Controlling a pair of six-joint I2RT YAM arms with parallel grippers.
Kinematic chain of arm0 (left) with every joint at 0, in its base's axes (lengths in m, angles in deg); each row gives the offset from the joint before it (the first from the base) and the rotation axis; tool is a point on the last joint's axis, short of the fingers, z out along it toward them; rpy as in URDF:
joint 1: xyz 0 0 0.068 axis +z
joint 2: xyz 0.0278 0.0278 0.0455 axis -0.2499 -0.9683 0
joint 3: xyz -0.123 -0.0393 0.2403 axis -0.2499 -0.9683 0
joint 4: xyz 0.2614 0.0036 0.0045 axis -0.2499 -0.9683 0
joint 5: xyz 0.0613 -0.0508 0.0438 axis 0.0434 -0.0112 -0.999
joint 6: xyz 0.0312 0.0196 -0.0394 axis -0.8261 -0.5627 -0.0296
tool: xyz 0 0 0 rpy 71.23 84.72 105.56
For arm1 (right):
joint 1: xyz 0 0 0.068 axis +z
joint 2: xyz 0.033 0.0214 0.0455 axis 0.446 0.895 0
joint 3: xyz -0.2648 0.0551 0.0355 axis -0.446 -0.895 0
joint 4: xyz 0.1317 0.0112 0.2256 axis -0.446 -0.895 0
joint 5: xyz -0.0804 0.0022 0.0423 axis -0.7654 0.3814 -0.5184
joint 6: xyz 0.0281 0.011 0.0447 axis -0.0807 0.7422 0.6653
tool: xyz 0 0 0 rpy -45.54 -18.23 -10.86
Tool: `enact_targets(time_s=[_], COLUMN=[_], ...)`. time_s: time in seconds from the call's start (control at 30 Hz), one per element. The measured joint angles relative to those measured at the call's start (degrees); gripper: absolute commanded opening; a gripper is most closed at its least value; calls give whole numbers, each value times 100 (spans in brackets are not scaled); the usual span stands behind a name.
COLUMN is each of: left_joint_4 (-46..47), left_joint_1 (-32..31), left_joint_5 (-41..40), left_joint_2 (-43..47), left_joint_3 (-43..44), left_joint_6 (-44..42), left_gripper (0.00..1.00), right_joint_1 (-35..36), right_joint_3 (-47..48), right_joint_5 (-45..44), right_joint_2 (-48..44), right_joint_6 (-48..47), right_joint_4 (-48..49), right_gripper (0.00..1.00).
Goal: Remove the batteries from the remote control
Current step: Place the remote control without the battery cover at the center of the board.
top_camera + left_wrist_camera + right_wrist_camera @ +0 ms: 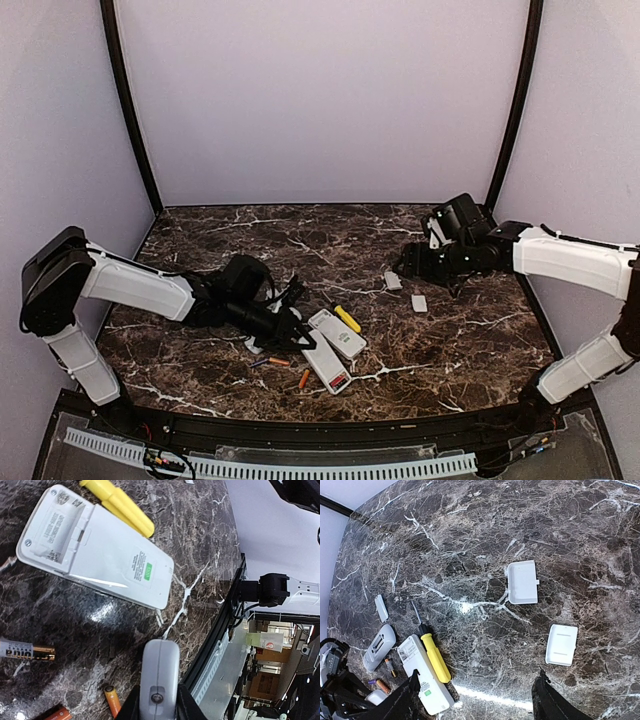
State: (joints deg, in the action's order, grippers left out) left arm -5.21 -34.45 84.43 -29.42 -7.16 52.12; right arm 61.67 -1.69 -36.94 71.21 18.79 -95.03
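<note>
Left wrist view shows the left gripper [158,705] pinched narrow on a smooth grey remote [159,667], with small round orange batteries [112,700] lying loose on the shiny marble table [200,540] beside it. The flat white remote [115,560] has a bare battery box, so the grey one looks next and likely needs tipping. The right gripper [477,677] is spread wide, holding nothing.
</note>
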Motion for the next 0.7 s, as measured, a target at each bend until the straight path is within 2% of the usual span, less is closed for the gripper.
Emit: enact_targets(time_s=[0.33, 0.7], left_joint_4=[-531, -761], left_joint_1=[0, 0], left_joint_5=[-245, -367], left_joint_2=[-227, -369], left_joint_3=[131, 420], left_joint_6=[-278, -433], left_gripper=[36, 39], right_joint_1=[57, 85], right_joint_3=[2, 44], right_joint_5=[4, 2], right_joint_2=[61, 68], right_joint_6=[-2, -2], right_joint_4=[2, 24], right_gripper=[75, 75])
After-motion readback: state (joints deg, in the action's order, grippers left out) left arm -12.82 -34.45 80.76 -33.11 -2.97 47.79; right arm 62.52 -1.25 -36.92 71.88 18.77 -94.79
